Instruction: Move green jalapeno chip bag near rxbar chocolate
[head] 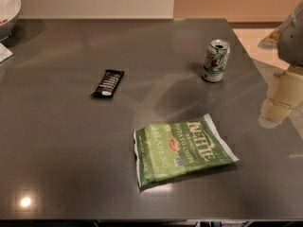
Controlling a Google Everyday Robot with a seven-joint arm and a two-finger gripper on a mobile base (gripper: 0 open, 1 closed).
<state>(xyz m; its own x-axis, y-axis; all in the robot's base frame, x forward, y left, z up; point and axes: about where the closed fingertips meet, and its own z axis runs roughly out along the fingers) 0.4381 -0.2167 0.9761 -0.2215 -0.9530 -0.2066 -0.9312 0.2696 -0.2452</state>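
Observation:
The green jalapeno chip bag lies flat on the dark grey table, front of centre, with its white lettering facing up. The rxbar chocolate, a slim black bar with white lettering, lies to the bag's upper left, well apart from it. My gripper hangs at the right edge of the view, over the table's right side. It is right of and above the bag, touches nothing and holds nothing that I can see.
A green-and-white soda can stands upright at the back right, between the gripper and the bar. A white bowl sits at the far left corner. The table's right edge runs just past the gripper.

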